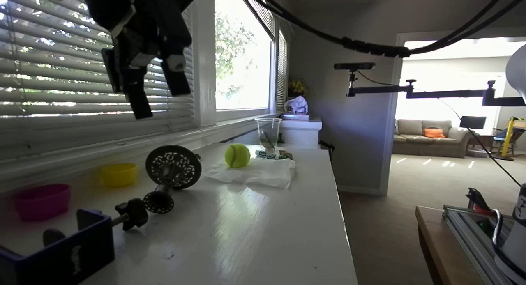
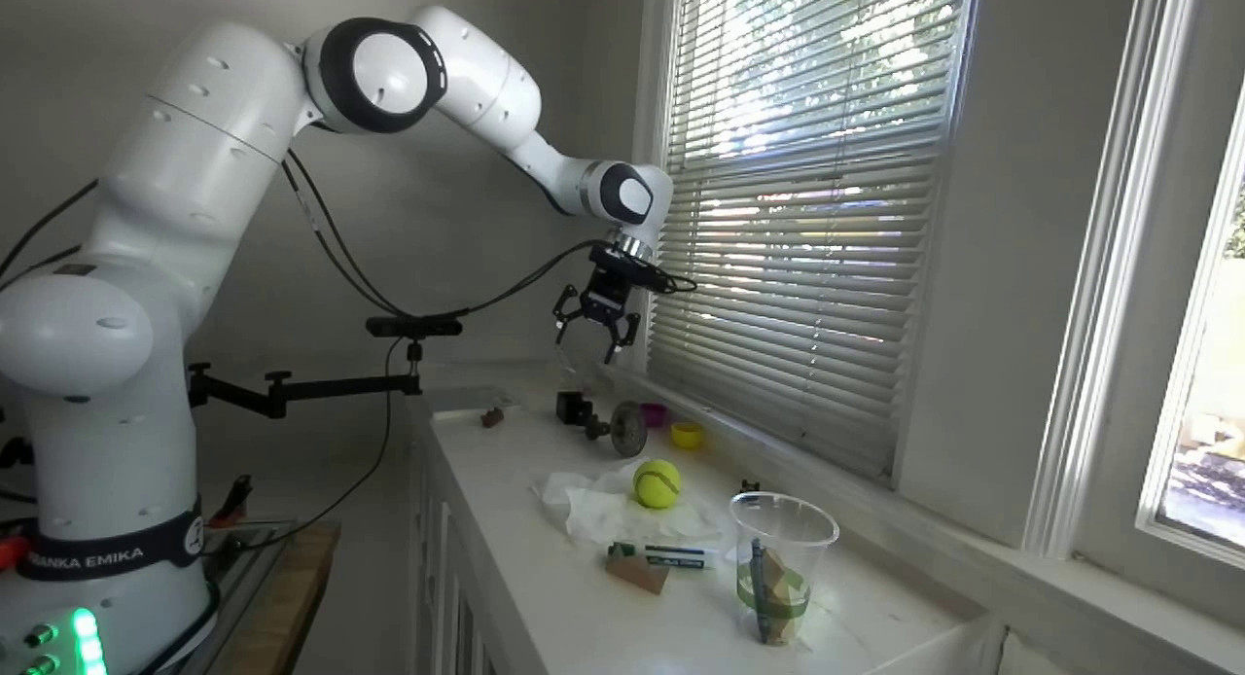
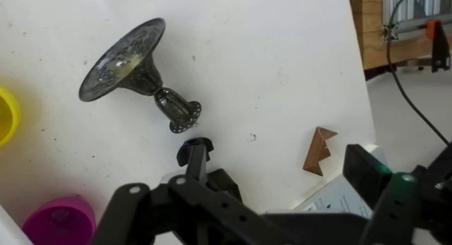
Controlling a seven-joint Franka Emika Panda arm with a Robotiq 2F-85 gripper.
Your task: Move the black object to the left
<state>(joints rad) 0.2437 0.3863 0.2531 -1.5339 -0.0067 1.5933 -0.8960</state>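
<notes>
The white counter (image 1: 263, 244) is overhung by the gripper (image 1: 161, 98), whose fingers are parted with nothing held; lower down, the black object (image 1: 61, 252) is found on the counter, near the magenta bowl (image 1: 43, 202). The object's frame is judged stiff and fairly heavy, hard to damage, perhaps a little slippery on the smooth faces, so a grip is best taken squarely across one plain wall; the small knob (image 1: 134, 214) is better avoided, as it may turn
</notes>
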